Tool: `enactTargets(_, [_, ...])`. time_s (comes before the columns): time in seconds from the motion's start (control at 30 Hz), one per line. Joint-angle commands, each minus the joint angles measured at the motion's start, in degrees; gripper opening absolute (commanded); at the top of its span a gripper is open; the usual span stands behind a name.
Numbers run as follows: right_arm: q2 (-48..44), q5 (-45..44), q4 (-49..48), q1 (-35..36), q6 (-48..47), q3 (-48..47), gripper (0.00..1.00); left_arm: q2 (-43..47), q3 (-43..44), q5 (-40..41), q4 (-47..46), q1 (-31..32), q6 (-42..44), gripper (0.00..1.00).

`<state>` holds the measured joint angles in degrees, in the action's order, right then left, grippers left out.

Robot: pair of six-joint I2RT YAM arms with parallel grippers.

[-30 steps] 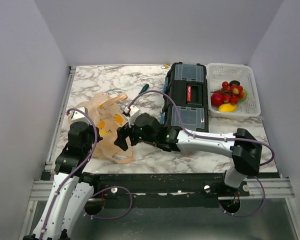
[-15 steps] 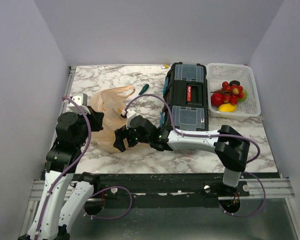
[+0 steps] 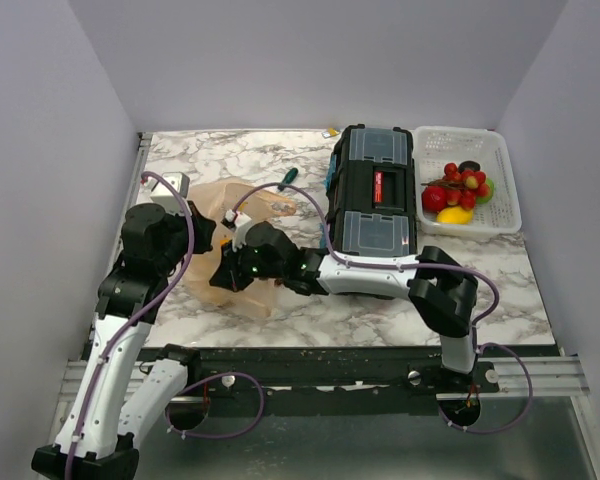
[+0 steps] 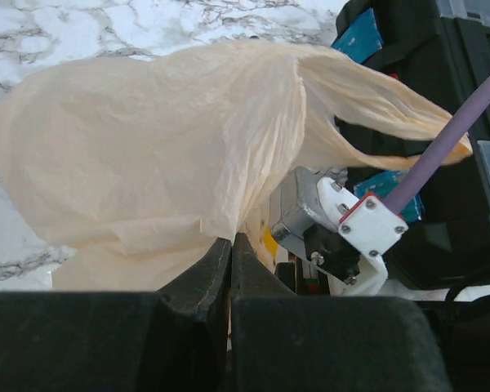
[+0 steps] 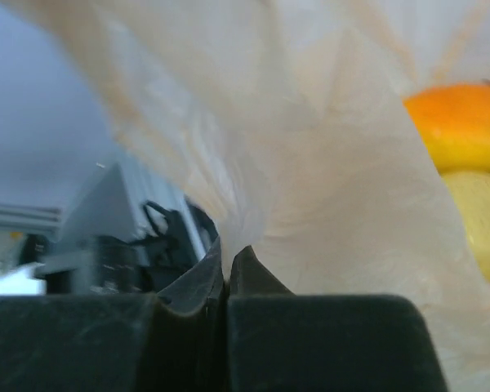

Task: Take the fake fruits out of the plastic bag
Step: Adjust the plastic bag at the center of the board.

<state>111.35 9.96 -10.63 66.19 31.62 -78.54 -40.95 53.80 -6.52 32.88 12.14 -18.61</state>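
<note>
The left arm (image 3: 130, 290) and right arm (image 3: 375, 278) both have white shells, black joints and a purple cable (image 4: 449, 139). The left gripper (image 4: 230, 245) is matte black. A red-edged white bracket (image 4: 367, 233) with four screws sits on the right wrist.

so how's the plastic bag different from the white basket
The plastic bag is soft, crinkled peach film left of the black toolbox; the white basket is rigid, perforated, right of it. The left hand and right hand pinch the bag; nothing touches the basket. Both hold fake fruits.
</note>
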Motion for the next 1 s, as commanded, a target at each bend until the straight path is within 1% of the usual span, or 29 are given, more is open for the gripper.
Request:
enactTargets(0.0, [0.7,6.7,-6.7,0.0,5.3,-6.4,0.01,-2.8,6.3,-2.0,3.0,0.3,1.2,0.04])
enactTargets(0.03, [0.9,7.7,-8.6,0.0,7.3,-6.6,0.01,-3.6,7.9,-1.1,4.7,0.3,0.9,0.22])
enactTargets(0.1, [0.8,7.2,-12.6,-0.1,11.2,-5.9,0.01,-3.8,9.9,2.2,7.9,0.3,-0.4,0.49])
enactTargets(0.2, [1.2,2.2,-16.6,0.0,15.3,-4.3,0.01,1.2,8.1,3.2,6.8,0.2,-1.4,0.65])
enactTargets(0.23, [1.7,0.7,-16.9,-0.1,16.7,-4.0,0.01,3.4,7.3,4.0,6.8,0.2,-2.4,0.78])
enactTargets(0.3, [3.2,-1.4,-17.1,-0.2,18.8,-4.3,0.01,7.4,5.9,5.8,7.2,0.2,-4.6,0.98])
enactTargets(0.37, [4.9,-0.8,-16.2,-0.5,20.0,-5.5,0.02,10.9,4.7,7.9,8.3,0.2,-6.0,0.99])
enactTargets(0.4, [5.5,0.1,-15.7,-0.7,19.9,-6.1,0.05,12.2,4.3,9.7,9.4,0.2,-6.7,0.99])
enactTargets(0.5, [4.9,-0.2,-13.5,-0.8,18.1,-5.9,0.30,15.8,2.8,15.4,14.5,0.2,-10.6,0.99])
enactTargets(0.57, [3.5,-1.6,-12.1,-1.0,16.4,-4.9,0.54,17.7,1.4,17.0,17.1,0.2,-11.9,0.99])
enactTargets(0.6, [2.7,-1.8,-11.1,-1.1,15.4,-4.7,0.61,18.6,0.7,17.0,18.2,0.2,-12.6,0.99])
enactTargets(0.67, [1.4,-1.7,-7.8,-1.3,13.2,-4.7,0.70,19.8,-1.1,15.0,19.1,0.2,-13.8,0.99])
enactTargets(0.77, [-1.2,-2.3,-3.5,-1.4,8.9,-3.9,0.78,20.4,-4.8,11.8,19.0,0.2,-15.4,0.99])
enactTargets(0.83, [-3.4,-4.3,-1.3,-1.4,7.1,-2.4,0.80,19.5,-6.1,11.5,19.4,0.2,-16.6,0.99])
enactTargets(0.97, [-8.0,-5.3,-1.4,-1.4,2.8,2.1,0.95,16.1,-7.2,12.9,19.6,0.2,-18.0,0.99])
